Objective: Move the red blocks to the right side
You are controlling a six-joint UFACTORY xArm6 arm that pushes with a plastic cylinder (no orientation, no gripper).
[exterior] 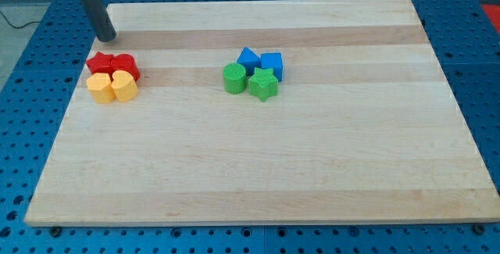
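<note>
Two red blocks sit at the view's left: a red star-like block (100, 62) and a red block (125, 66) touching it on its right. My tip (108, 37) is just above them, toward the view's top, a short gap from the red star-like block. Two yellow blocks, one a hexagon shape (100, 87) and one rounded (123, 86), touch the red ones from below.
Near the board's middle stands a cluster: a green cylinder (233, 77), a green star (263, 85), a blue triangle-like block (248, 57) and a blue cube (272, 65). The wooden board (312, 176) lies on a blue perforated table.
</note>
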